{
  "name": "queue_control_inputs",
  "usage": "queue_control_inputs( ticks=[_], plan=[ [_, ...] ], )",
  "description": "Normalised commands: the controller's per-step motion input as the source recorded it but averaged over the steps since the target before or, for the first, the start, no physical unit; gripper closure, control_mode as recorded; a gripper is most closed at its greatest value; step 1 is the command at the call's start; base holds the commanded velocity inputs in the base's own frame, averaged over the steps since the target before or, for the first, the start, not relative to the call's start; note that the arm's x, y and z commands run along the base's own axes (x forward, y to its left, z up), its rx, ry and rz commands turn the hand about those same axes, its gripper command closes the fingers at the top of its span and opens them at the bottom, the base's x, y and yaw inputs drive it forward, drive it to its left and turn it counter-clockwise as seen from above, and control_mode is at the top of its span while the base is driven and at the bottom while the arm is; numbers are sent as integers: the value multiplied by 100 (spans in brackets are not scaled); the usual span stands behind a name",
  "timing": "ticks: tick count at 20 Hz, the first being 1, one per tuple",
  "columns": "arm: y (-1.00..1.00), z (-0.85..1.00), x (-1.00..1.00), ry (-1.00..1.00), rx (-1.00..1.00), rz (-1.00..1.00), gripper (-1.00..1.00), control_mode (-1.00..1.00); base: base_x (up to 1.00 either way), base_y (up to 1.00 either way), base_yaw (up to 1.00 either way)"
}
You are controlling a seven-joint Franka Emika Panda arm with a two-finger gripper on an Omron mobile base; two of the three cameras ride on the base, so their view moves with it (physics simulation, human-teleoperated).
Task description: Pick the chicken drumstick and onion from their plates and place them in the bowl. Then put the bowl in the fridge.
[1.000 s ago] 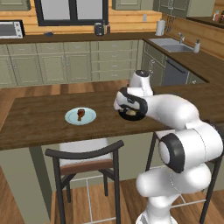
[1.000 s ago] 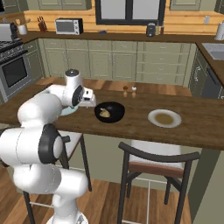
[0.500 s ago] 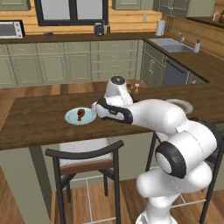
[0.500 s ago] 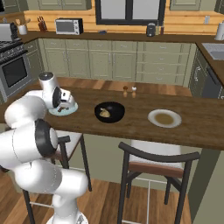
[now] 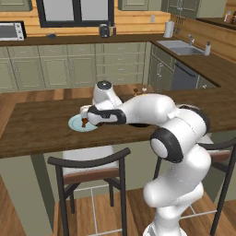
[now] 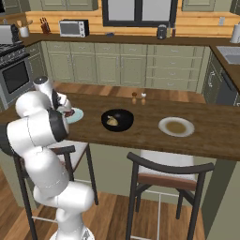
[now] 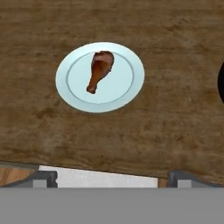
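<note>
The end effector (image 7: 112, 177) is hovering wide open and empty above the tabletop (image 7: 175, 131). Beyond its fingertips, slightly left of centre in the hand view, the chicken drumstick (image 7: 100, 70) is lying on the pale blue plate (image 7: 127, 89), long axis running diagonally, thick end farthest away.

Arm (image 5: 152, 108) outstretched, jaws wide apart

A home kitchen: pale green cabinets (image 6: 108, 68), a microwave (image 6: 71, 28), a sink (image 5: 179, 46), a stove (image 6: 14, 75) and a wooden worktop (image 6: 140, 131) with stools (image 6: 161, 176).
</note>
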Motion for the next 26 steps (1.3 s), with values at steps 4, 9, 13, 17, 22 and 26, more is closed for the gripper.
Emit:
queue_control_inputs(
  ticks=[4,9,13,17,22,26],
  plan=[
    [6,-43,45,0,0,-8,-100,-100,0,0,0],
    [11,-57,45,0,2,-2,-100,-100,0,0,0],
    [31,-13,58,0,1,0,-100,-100,0,0,0],
    [31,0,44,8,0,0,-100,-100,0,0,0],
    [32,-13,46,8,0,-1,-100,-100,0,0,0],
    [4,-25,38,3,0,0,-100,-100,0,0,0]
  ],
)
